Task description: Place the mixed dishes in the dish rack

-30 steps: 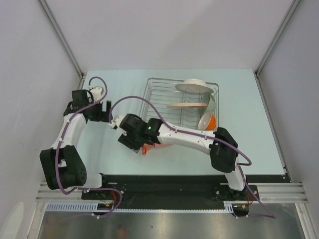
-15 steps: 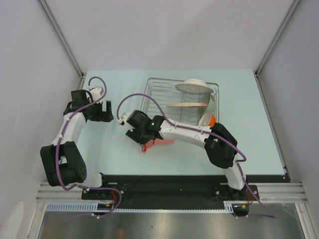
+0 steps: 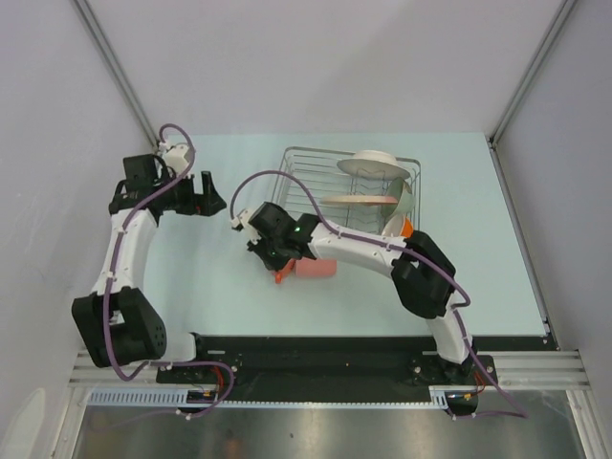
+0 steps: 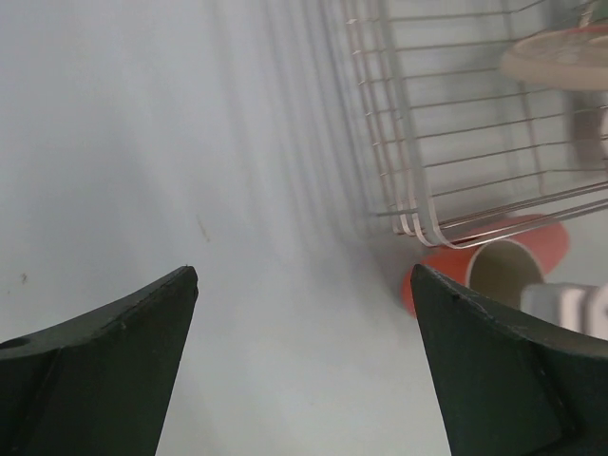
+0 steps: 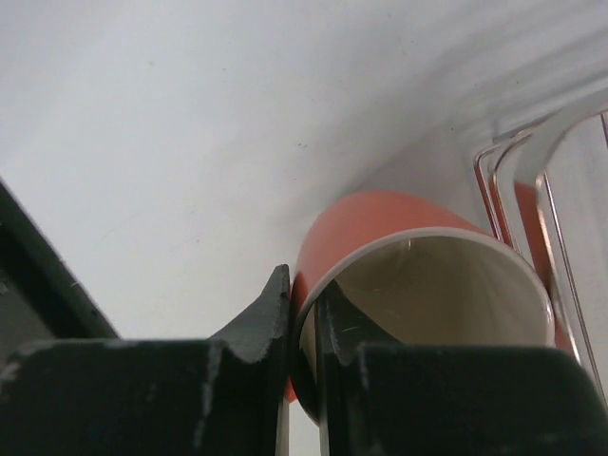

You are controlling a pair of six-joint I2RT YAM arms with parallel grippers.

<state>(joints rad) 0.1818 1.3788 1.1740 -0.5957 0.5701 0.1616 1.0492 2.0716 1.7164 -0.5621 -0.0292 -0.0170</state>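
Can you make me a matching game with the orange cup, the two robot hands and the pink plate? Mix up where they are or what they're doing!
Things:
1. orange cup
2. left hand
3. right hand
4. pink plate

Places or states:
A. open, holding nothing
B. on its side beside the dish rack
C. inside the dish rack
D. pinching the cup's rim

Pairs: 1-B, 2-A, 3-D, 4-C

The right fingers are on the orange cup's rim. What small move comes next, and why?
Probably a short straight lift. The right fingers pinch the rim of the orange cup, which lies on its side beside the dish rack, not in it.
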